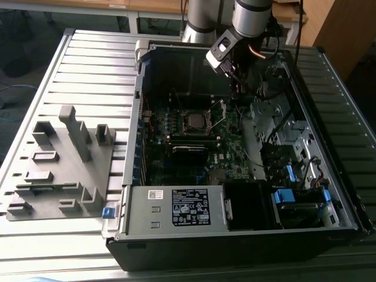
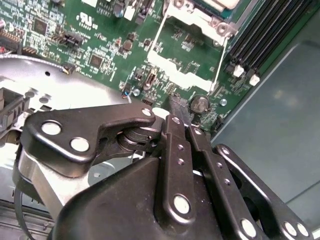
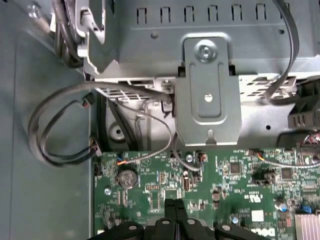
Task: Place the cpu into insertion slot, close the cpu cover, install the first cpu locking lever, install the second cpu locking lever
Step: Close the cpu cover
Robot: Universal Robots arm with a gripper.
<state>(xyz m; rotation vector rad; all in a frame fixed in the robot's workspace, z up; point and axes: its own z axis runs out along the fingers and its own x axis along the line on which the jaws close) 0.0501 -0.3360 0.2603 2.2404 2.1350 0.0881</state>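
The insertion slot (image 1: 195, 121) is a dark square with a silvery rim in the green board inside the open computer case. The cpu lies in it. The cpu cover (image 1: 218, 111) stands swung open at the slot's side toward the exterior view's right. In the second wrist view the cpu cover (image 2: 176, 75) is a silver frame with a large window. My gripper (image 1: 237, 88) hangs above the board, beyond the cover and apart from it. In both wrist views the gripper (image 2: 176, 105) (image 3: 174, 204) is shut with nothing between its fingers.
Long black memory slots (image 2: 265, 35) run beside the socket. A coin battery (image 3: 126, 176) and loose cables (image 3: 55, 125) lie near a grey metal bracket (image 3: 207, 95) and the drive cage. A grey fixture (image 1: 64, 158) stands on the table at the exterior view's left.
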